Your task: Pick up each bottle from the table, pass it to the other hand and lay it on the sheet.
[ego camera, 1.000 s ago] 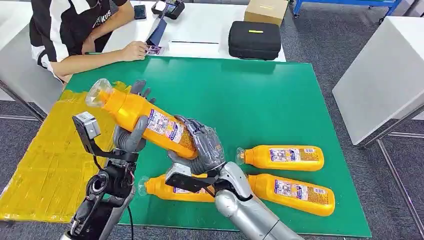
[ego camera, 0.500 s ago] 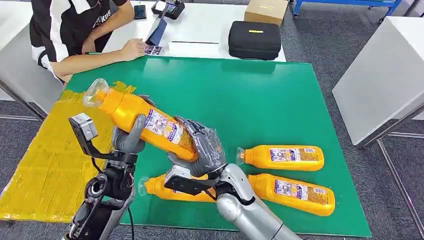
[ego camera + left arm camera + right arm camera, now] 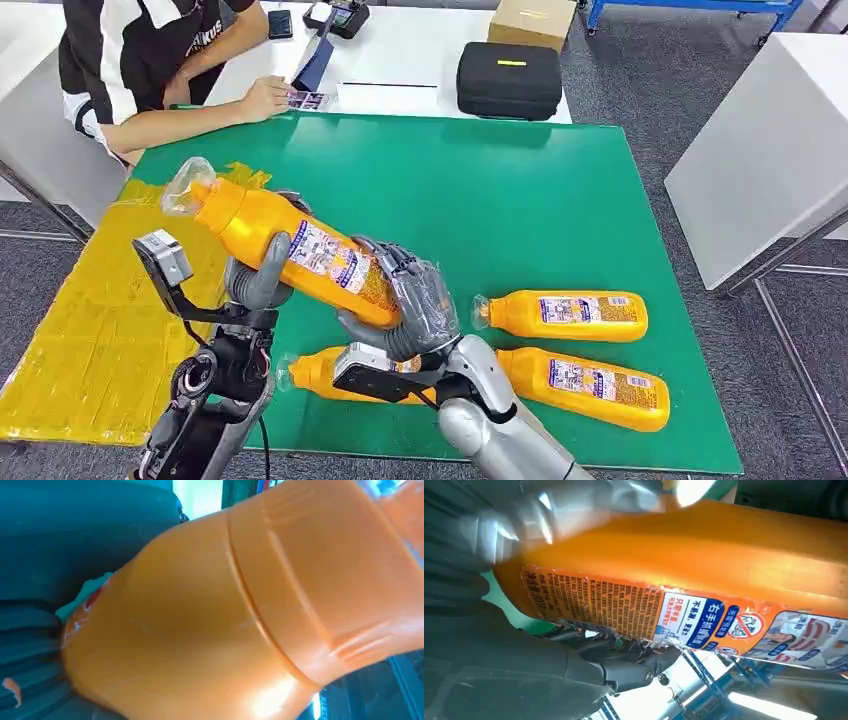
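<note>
Held bottle [image 3: 290,247]: orange, tilted in the air above the green table [image 3: 520,190], clear-capped end up and toward the yellow sheet [image 3: 90,310], base end down in the right hand.
Left hand [image 3: 262,270]: wrapped around the bottle's middle, thumb across the label, fingers behind the body; seen up close in the left wrist view as orange plastic [image 3: 240,605] against dark fingers.
Right hand [image 3: 410,300]: curled around the base end of the same bottle, fingers closed on it; label text [image 3: 684,612] visible in the right wrist view.
Other bottles: one [image 3: 565,315] lying flat on the table right of the hands; a second [image 3: 590,385] just nearer; a third [image 3: 320,375] lying under the hands, partly hidden.
Sheet: spread over the table's left side, wrinkled.
Far side: seated person [image 3: 150,60], hand resting at the table edge; black case [image 3: 510,80] and cardboard box [image 3: 532,20] on a white table [image 3: 400,50].
</note>
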